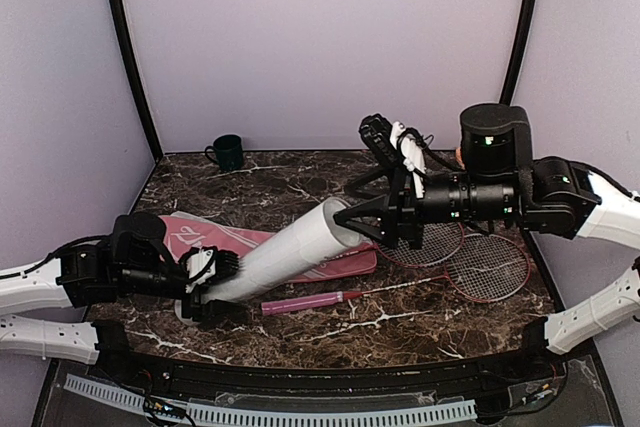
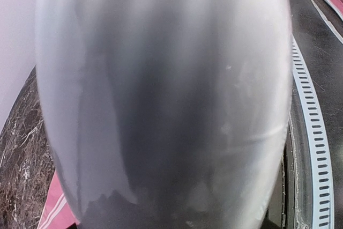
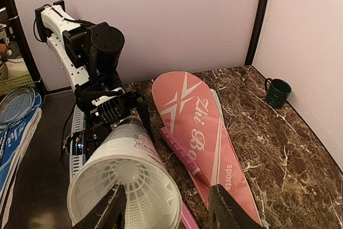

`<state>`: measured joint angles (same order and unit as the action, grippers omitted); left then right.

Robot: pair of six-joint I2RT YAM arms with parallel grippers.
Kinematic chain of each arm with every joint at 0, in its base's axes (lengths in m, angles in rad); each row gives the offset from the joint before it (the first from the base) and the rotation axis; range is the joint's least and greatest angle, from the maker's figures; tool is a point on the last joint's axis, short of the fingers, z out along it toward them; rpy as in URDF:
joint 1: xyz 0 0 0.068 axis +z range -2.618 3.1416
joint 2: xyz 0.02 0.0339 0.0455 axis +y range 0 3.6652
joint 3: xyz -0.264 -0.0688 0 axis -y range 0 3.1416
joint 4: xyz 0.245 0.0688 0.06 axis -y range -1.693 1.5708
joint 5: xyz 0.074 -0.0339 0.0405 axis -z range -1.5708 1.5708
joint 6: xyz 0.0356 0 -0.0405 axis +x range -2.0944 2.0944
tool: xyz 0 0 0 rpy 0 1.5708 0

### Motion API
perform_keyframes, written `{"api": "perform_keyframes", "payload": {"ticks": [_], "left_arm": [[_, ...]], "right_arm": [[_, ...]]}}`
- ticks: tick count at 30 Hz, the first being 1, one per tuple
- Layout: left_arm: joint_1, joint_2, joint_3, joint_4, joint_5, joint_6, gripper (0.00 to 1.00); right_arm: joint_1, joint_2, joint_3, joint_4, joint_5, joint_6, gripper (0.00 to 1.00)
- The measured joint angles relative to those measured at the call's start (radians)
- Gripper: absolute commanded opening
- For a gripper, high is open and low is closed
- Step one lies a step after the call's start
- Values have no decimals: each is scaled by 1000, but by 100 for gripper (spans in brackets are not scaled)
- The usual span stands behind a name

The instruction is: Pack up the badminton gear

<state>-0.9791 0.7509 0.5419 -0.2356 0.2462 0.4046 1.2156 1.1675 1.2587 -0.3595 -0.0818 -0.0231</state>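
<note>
left gripper (image 1: pixel 214 282): clamped on low end of long white tube (image 1: pixel 290 247), tilted up over pink bag (image 1: pixel 335 265) | right gripper (image 3: pixel 169 210): fingers apart, empty, just at tube's open mouth | shuttlecock (image 3: pixel 128 178): inside that mouth

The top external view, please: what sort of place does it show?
Probably an enclosed robot test cell, not a home: plain lilac walls with black corner posts, a marble-patterned table, and a perforated cable duct along its near edge.
</note>
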Motion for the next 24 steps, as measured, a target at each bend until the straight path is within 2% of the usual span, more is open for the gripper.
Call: {"api": "perform_keyframes", "payload": {"ticks": [6, 15, 24], "left_arm": [[1, -6, -6, -27, 0, -3, 34], [2, -72, -11, -43, -1, -19, 34], [2, -54, -15, -45, 18, -19, 35]], "right_arm": [[-9, -1, -45, 45, -19, 17, 52], [-105, -41, -129, 99, -115, 56, 52], [-120, -18, -124, 113, -203, 66, 52]]}}
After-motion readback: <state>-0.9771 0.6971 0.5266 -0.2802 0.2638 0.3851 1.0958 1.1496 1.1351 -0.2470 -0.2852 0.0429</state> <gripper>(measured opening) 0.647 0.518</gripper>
